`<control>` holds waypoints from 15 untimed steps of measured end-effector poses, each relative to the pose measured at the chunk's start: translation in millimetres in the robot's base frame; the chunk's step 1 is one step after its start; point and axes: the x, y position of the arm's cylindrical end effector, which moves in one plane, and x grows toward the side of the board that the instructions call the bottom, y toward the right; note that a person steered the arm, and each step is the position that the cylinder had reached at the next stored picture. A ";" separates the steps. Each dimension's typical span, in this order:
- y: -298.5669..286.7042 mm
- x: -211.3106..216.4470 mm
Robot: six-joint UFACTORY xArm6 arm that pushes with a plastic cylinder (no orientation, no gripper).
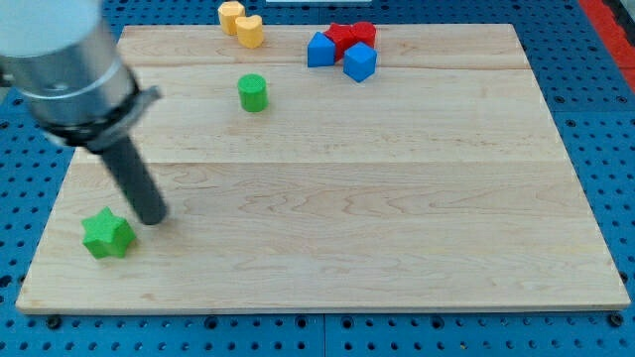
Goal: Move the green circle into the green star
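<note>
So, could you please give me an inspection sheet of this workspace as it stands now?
Surface: wooden board, flat.
Job's things: green circle upper left; green star lower left, far apart.
Clutter: two yellow blocks at the top edge; red blocks and two blue blocks clustered at top.
Gripper: none; my tip sits just right of the star, whether touching is unclear.
Cables: nothing seen.
Surroundings: blue perforated base.

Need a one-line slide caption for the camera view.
My tip rests beside the green star, far from the green circle near the view's top.
</note>
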 end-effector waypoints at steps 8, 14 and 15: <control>158.3 -89.4; 26.5 -231.6; 6.9 -206.3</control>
